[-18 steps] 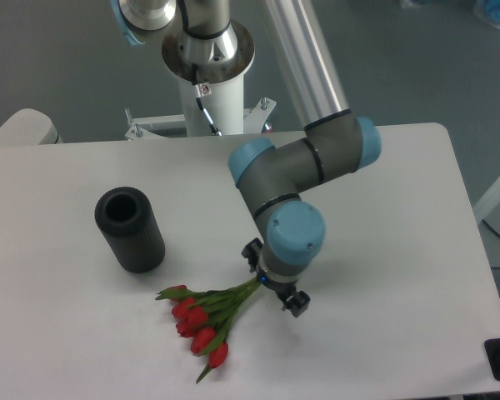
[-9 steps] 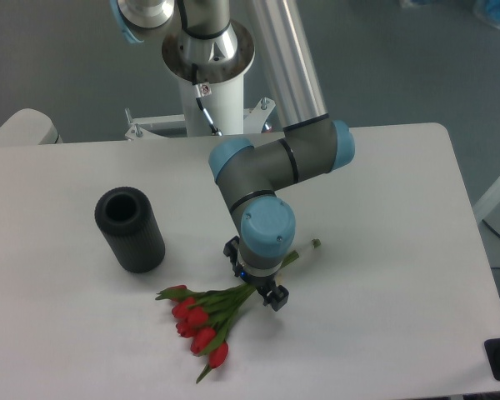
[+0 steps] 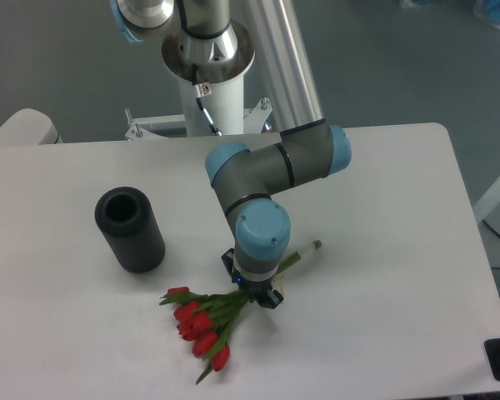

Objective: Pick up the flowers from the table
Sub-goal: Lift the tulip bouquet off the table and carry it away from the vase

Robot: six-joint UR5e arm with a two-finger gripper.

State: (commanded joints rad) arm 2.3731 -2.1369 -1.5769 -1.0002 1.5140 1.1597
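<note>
The flowers (image 3: pixel 202 325) lie on the white table (image 3: pixel 383 208). They are a bunch of red tulip buds with green leaves, buds toward the front left. The long green stems run up and right to a pale stem end (image 3: pixel 313 246). My gripper (image 3: pixel 250 287) points straight down over the stems, just behind the leaves, with a black finger on each side of the stems. The blue wrist hides the fingertips and the stems between them. I cannot see whether the fingers press on the stems. The bunch rests on the table.
A black ribbed cylinder (image 3: pixel 131 229) stands upright on the table left of the flowers, open end up. The arm's base column (image 3: pixel 208 83) stands at the table's back edge. The table's front edge runs just below the buds.
The gripper moved left along the stems toward the leaves and came down lower. Its black fingers look closer together. The stem end has come into view, and the buds shifted slightly right.
</note>
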